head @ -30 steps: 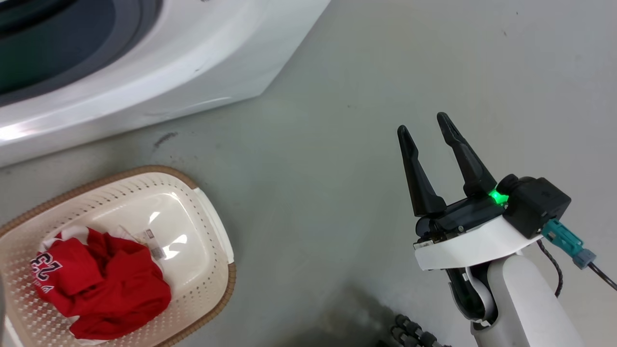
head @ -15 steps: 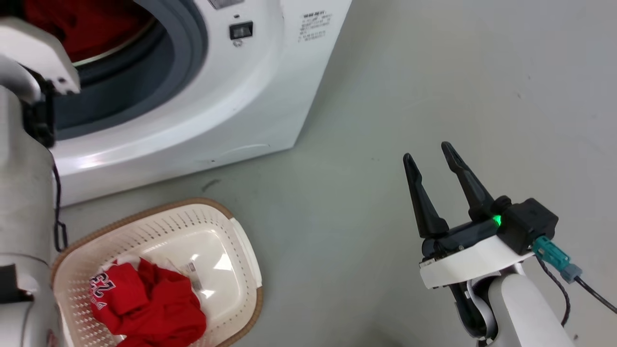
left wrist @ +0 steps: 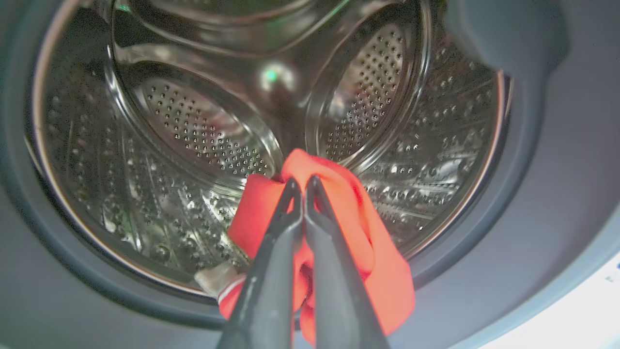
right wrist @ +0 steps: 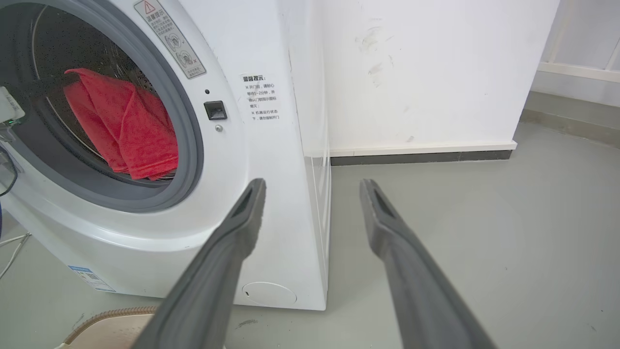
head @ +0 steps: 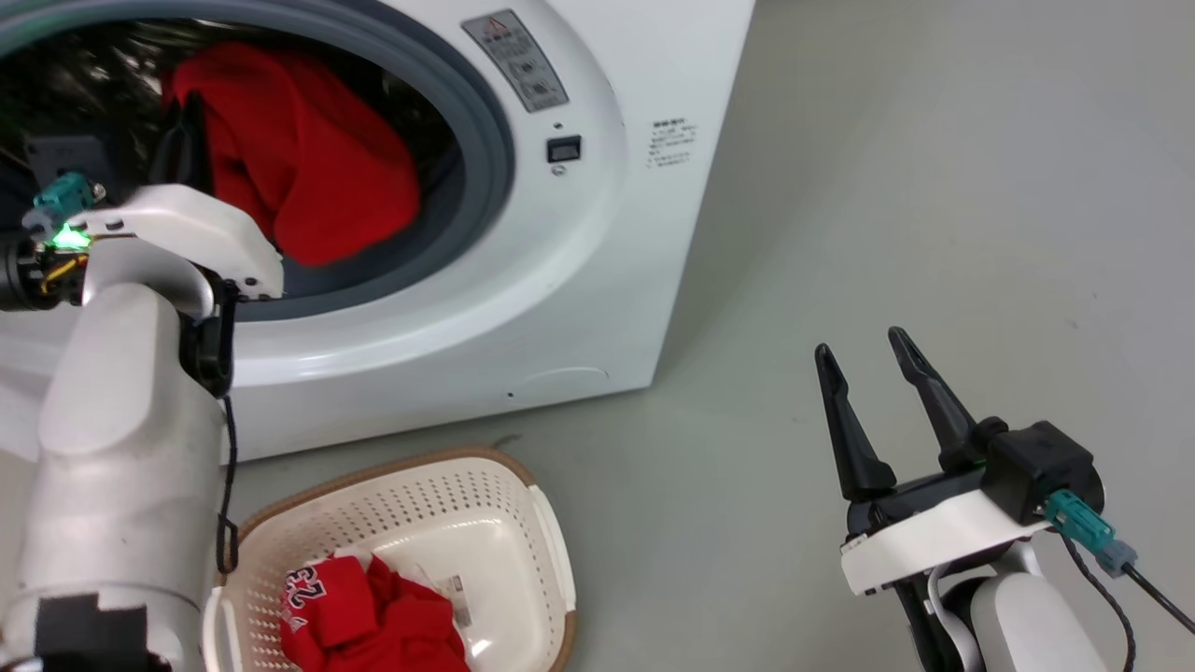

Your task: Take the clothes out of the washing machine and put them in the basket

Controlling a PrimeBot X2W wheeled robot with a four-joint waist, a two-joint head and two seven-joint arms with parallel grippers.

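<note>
The white washing machine (head: 597,233) stands open with a red garment (head: 299,159) hanging in its grey-sealed mouth. In the left wrist view my left gripper (left wrist: 300,180) is shut on that red garment (left wrist: 382,271), in front of the perforated steel drum (left wrist: 193,126). My left arm (head: 121,392) reaches into the opening. The cream basket (head: 373,469) sits on the floor below the machine and holds the red jersey (head: 373,621) with the number 23. My right gripper (head: 864,359) hangs open and empty over the floor to the right, apart from everything.
Grey floor (head: 887,187) stretches right of the machine. A white wall with a dark skirting (right wrist: 411,72) stands behind it. The right wrist view shows the machine (right wrist: 271,194), the red garment (right wrist: 126,126) and the basket rim (right wrist: 106,325). Thin cables (right wrist: 9,252) lie at the left.
The head camera has swung up towards the machine, so the open drum and my left arm holding the red garment have come into view. The right gripper stays open.
</note>
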